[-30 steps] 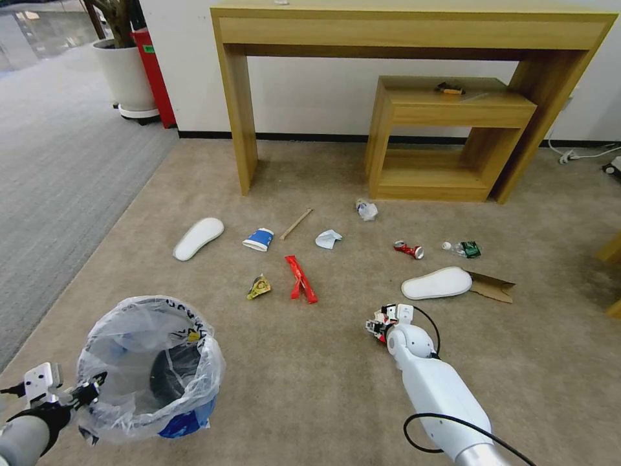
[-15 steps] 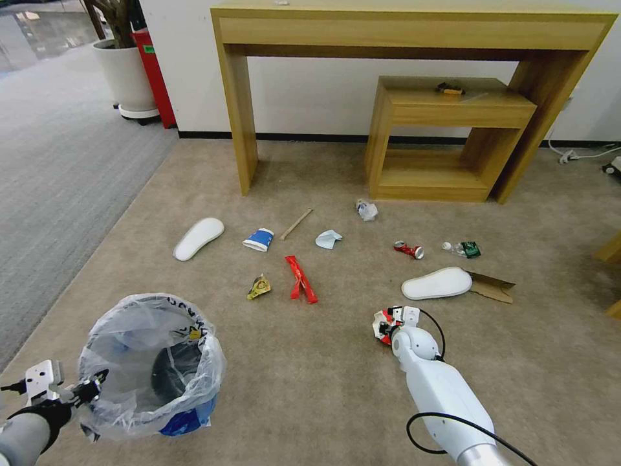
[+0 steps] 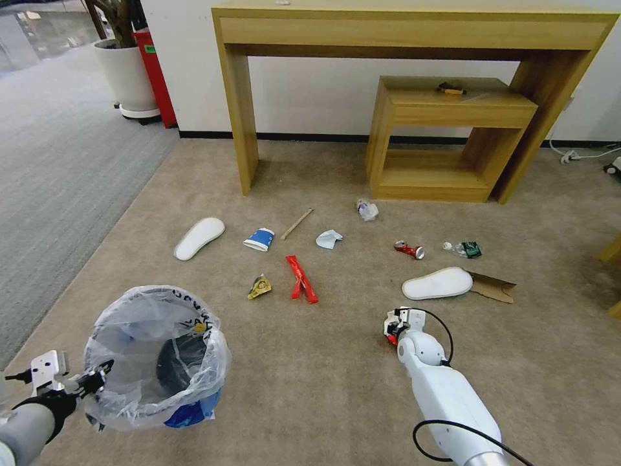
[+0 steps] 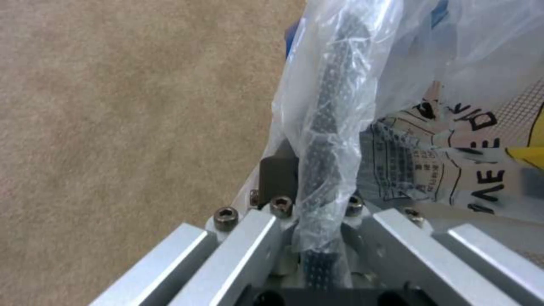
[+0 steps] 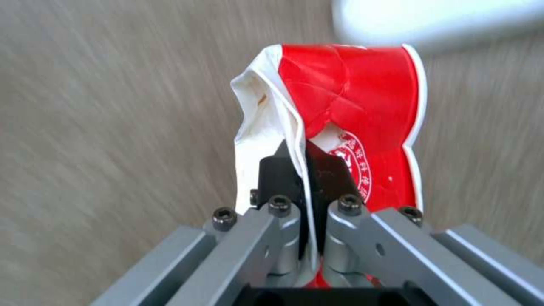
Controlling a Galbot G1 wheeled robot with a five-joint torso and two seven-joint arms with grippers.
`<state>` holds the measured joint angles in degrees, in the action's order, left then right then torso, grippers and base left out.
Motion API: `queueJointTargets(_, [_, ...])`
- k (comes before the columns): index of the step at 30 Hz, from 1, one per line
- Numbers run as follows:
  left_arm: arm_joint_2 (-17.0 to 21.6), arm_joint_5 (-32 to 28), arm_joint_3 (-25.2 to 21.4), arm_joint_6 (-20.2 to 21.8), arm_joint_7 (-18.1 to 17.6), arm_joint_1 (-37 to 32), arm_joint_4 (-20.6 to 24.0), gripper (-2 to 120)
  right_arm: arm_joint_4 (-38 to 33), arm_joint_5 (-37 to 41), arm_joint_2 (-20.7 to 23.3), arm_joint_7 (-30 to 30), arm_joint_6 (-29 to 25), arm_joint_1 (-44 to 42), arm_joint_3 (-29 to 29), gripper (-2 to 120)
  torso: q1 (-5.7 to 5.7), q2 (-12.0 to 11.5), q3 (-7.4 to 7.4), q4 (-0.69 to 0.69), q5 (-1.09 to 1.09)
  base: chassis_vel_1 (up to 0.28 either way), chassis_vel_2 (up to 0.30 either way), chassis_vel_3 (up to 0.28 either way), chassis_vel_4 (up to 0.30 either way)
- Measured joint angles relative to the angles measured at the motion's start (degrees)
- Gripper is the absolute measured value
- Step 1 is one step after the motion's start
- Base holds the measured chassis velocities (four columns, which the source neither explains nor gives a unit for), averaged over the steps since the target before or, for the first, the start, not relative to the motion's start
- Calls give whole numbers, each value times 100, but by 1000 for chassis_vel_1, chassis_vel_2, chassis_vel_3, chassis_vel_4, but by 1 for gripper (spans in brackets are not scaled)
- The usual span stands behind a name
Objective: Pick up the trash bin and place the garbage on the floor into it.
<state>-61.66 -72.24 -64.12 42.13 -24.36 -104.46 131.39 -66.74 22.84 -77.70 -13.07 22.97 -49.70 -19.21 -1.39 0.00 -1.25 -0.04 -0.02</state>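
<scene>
trash bin left, garbage ahead on the floor

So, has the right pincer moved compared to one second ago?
Yes. The right pincer, shut on the red paper cup, has shifted right, nearer the white insole.

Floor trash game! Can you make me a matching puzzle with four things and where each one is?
Things:
1. red paper cup
2. trash bin
3. blue paper cup
4. small yellow-black tool

Places:
A. on the low wooden shelf
B. held at its rim by the left gripper
C. lying on the carpet
D. pinched in the right gripper

Pairs: 1-D, 2-B, 3-C, 4-A
</scene>
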Motion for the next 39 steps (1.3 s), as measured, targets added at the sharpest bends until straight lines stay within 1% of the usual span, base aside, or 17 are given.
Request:
queueJointTargets(3, [59, -2, 52, 0, -34, 100, -77, 0, -602, 182, 145, 20, 17, -82, 129, 0, 0, 0, 0, 2, 0, 0, 0, 0, 0])
queueJointTargets(6, [106, -33, 86, 0, -75, 228, -171, 0, -1505, 678, 469, 80, 79, -64, 393, 0, 0, 0, 0, 3, -1, 0, 0, 0, 0])
queueJointTargets(8, [115, -46, 90, 0, -95, 244, -180, 0, -1698, 794, 564, 125, 85, -25, 457, 0, 0, 0, 0, 2, 2, 0, 0, 0, 0])
queueJointTargets(10, [140, -79, 115, 0, -141, 269, -207, 0, -2308, 1130, 836, 237, 94, 235, 712, 0, 0, 0, 1, 1, -2, 0, 0, 0, 0])
queueJointTargets(12, [147, -80, 130, 0, -158, 274, -218, 0, -2485, 1251, 919, 256, 94, 356, 823, 0, 0, 0, 1, 2, -2, 0, 0, 0, 0])
queueJointTargets(13, [157, -79, 167, 0, -199, 293, -256, 0, -2816, 1591, 1068, 285, 131, 676, 1106, 0, 0, 0, 0, 3, 2, 0, 0, 0, 0])
queueJointTargets(15, [159, -78, 185, 0, -212, 304, -272, 0, -2964, 1776, 1114, 298, 143, 851, 1249, 0, 0, 0, 1, 4, -2, 0, 0, 0, 0])
queueJointTargets(16, [165, -77, 226, 0, -244, 337, -295, 0, -3166, 2092, 1139, 314, 164, 1136, 1529, 0, 0, 0, 1, 3, -5, 0, 0, 0, 0])
queueJointTargets(18, [190, -90, 324, 0, -340, 416, -317, 0, -3444, 2669, 1077, 326, 191, 1637, 2159, 0, 0, 0, 1, 4, 0, 0, 0, 0, 0])
queueJointTargets(19, [190, -90, 324, 0, -340, 416, -317, 0, -3444, 2669, 1077, 326, 191, 1637, 2159, 0, 0, 0, 1, 4, 0, 0, 0, 0, 0])
queueJointTargets(21, [271, -113, 469, 0, -432, 535, -359, 0, -3645, 3140, 910, 344, 201, 2046, 2780, 0, 0, 0, 1, 5, -1, 0, 0, 0, 0])
queueJointTargets(23, [311, -119, 521, 0, -462, 582, -383, 0, -3713, 3298, 842, 343, 203, 2186, 3004, 0, 0, 0, 1, 5, -2, 0, 0, 0, 0])
queueJointTargets(25, [444, -144, 701, 0, -557, 744, -479, 0, -3904, 3635, 684, 336, 205, 2465, 3517, 0, 0, 0, 1, 6, -2, 0, 0, 0, 0])
queueJointTargets(30, [611, -154, 944, 0, -664, 949, -631, 0, -4098, 3879, 498, 374, 204, 2705, 4028, 0, 0, 0, 1, 2, -2, 0, 0, 0, 0])
queueJointTargets(31, [675, -162, 1056, 0, -734, 1029, -682, 0, -4120, 3882, 341, 404, 176, 2750, 4273, 0, 0, 0, 1, 2, -2, 0, 0, 0, 0])
queueJointTargets(35, [772, -241, 1194, 0, -856, 1120, -705, 0, -4150, 3923, 126, 419, 197, 2717, 4742, 0, 0, 0, 1, 5, -2, 0, 0, 0, 0])
queueJointTargets(39, [851, -337, 1232, 0, -949, 1162, -690, 0, -4143, 3971, 106, 407, 217, 2637, 5054, 0, 0, 0, 1, 3, -1, 0, 0, 0, 0])
